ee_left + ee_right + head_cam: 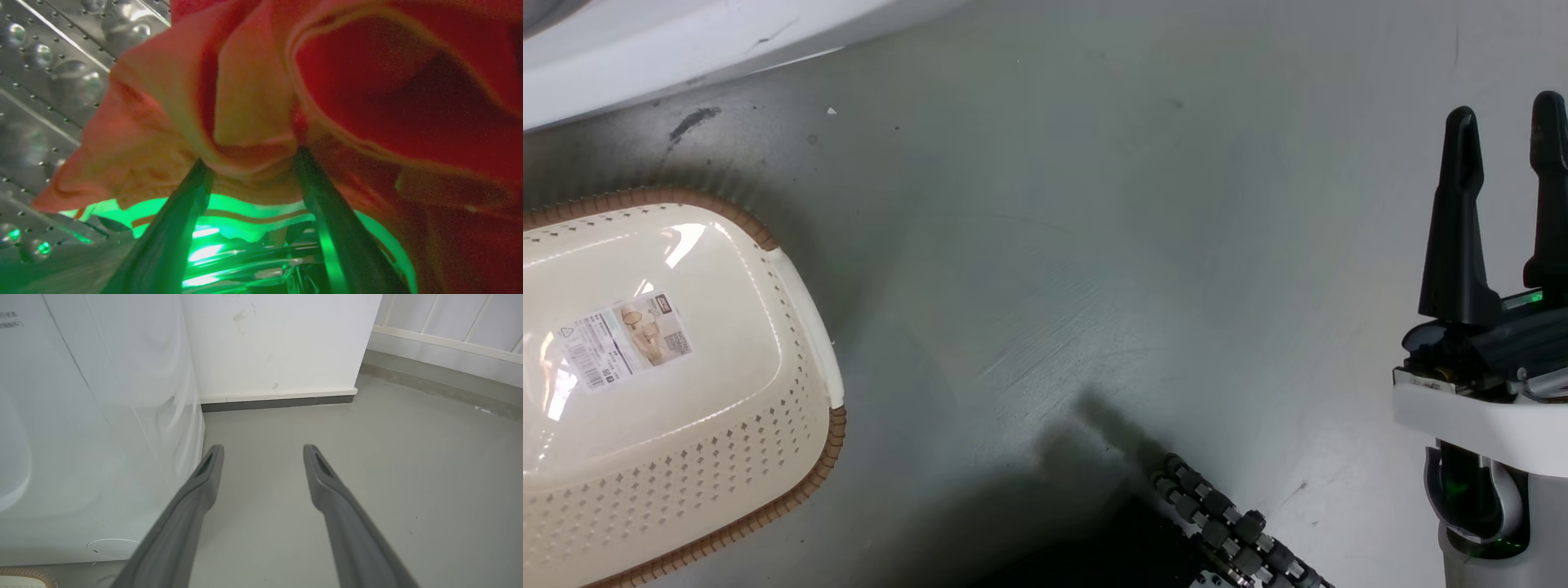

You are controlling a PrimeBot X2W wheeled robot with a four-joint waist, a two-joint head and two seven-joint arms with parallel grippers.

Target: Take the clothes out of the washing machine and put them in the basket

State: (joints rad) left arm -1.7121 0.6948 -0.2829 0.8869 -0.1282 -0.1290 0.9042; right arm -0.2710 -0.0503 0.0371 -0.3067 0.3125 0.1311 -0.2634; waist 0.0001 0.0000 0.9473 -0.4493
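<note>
In the left wrist view, bright red clothes [367,81] hang bunched inside the washing machine's perforated steel drum [41,81]. A striped trim [229,214] shows below them, lit green. My left gripper [251,161] is open, its two fingertips spread wide and pressed against a fold of the red fabric. The cream basket [800,482] with a brown rim stands on the floor at the head view's left, with no clothes in it. My right gripper [1507,106] hovers open over bare floor at the right, holding nothing. The washing machine's white body [645,57] crosses the top left.
In the right wrist view, the washer's white side panel [81,437] stands just left of my open right gripper [263,451], with a white wall [278,343] behind and a pale railing [449,339] far right. A basket corner [24,575] peeks in. A dark ribbed roller strip [1233,531] lies low in the head view.
</note>
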